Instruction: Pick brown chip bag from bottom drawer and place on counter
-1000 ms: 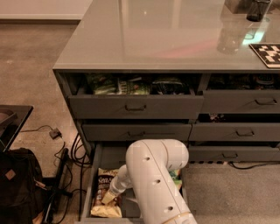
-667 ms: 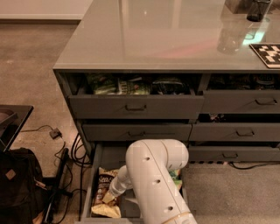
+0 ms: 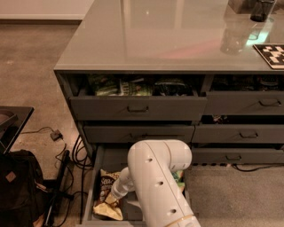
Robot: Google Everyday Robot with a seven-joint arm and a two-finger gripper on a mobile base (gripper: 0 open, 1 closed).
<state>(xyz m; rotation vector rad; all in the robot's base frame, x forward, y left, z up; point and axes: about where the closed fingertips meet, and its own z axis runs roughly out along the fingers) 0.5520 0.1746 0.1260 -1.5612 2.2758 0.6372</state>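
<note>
The brown chip bag (image 3: 105, 193) lies in the open bottom drawer (image 3: 89, 195) at the lower middle, its cream-yellow end crumpled toward the front. My white arm reaches down into the drawer, and my gripper (image 3: 116, 195) is at the bag's right edge, mostly hidden behind the arm's wrist. The glossy grey-green counter (image 3: 151, 40) fills the top of the view, above the drawer cabinet.
The top left drawer (image 3: 137, 104) is ajar with green snack bags (image 3: 128, 86) inside. A green bag (image 3: 179, 179) peeks out right of my arm. A dark cup (image 3: 261, 9) and a patterned tag (image 3: 271, 55) sit on the counter. A black backpack (image 3: 20, 188) and cables (image 3: 71, 155) lie on the floor at left.
</note>
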